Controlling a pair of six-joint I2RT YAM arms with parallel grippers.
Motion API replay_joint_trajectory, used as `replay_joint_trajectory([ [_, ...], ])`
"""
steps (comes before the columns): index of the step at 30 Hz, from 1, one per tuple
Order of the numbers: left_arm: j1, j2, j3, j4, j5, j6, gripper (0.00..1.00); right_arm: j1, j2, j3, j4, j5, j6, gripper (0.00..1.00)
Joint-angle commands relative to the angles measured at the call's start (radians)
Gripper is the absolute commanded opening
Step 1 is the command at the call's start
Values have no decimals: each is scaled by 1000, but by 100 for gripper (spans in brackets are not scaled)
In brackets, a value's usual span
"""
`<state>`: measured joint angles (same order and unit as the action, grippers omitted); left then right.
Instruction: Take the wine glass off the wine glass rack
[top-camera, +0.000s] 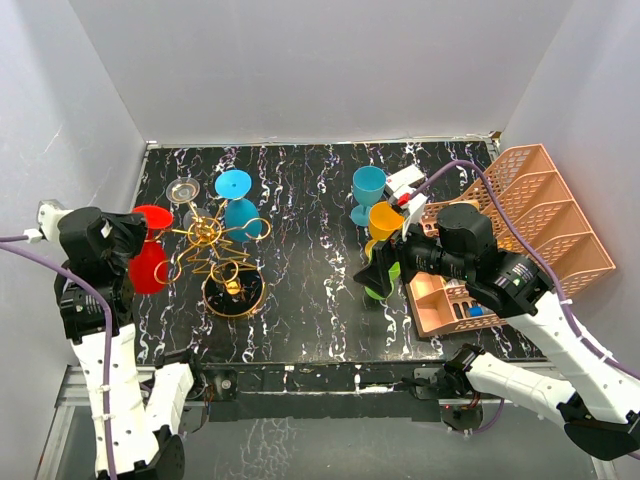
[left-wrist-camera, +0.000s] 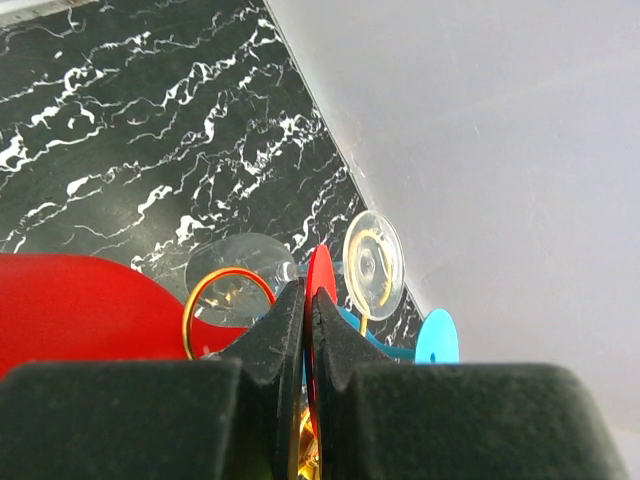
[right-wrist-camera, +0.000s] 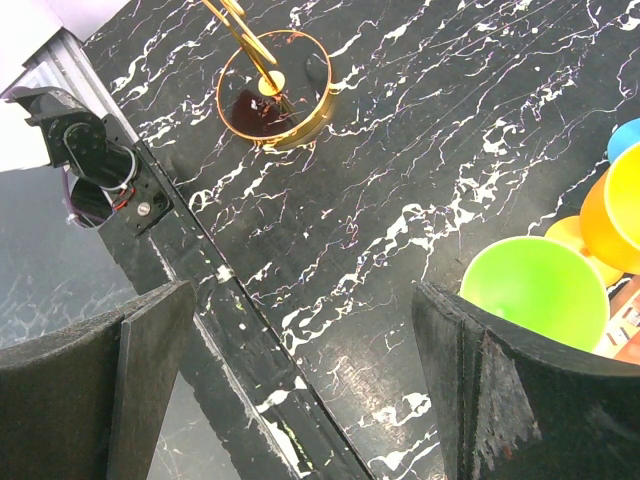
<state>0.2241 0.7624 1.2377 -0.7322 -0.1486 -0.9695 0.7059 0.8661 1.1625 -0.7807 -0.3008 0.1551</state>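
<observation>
The gold wire wine glass rack (top-camera: 205, 235) stands at the table's left on a round dark base (top-camera: 233, 290). A red wine glass (top-camera: 147, 268) hangs on its left arm, lying sideways. My left gripper (top-camera: 135, 240) is shut on that glass's thin red foot (left-wrist-camera: 320, 280), which sits edge-on between the black pads (left-wrist-camera: 270, 330); the red bowl (left-wrist-camera: 70, 310) fills the lower left. A clear wine glass (left-wrist-camera: 373, 262) and a blue one (top-camera: 240, 212) also hang on the rack. My right gripper (right-wrist-camera: 300, 380) is open over the table, just right of centre, holding nothing.
Teal (top-camera: 368, 185), orange (top-camera: 385, 220) and green (right-wrist-camera: 535, 290) wine glasses stand together right of centre, close to my right gripper. A peach mesh organiser (top-camera: 530, 220) lies at the far right. The rack's base (right-wrist-camera: 275, 100) shows at the top of the right wrist view.
</observation>
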Motion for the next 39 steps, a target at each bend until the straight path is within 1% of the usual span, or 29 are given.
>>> replay_joint_trajectory([
  [1,-3,21,43,26,83,15,0,-1,-20,9,63,13,-17,99],
  [6,-3,67,73,22,146,41,0,0,-30,6,63,28,-19,99],
  [12,-2,102,70,37,200,54,0,-1,-35,6,63,28,-17,99],
  [19,-3,112,69,48,218,50,0,0,-36,4,63,26,-17,99],
  [27,-3,47,45,52,162,16,0,-2,-33,7,64,19,-19,99],
  [39,-3,77,35,81,250,2,0,-1,-26,6,66,12,-19,99],
])
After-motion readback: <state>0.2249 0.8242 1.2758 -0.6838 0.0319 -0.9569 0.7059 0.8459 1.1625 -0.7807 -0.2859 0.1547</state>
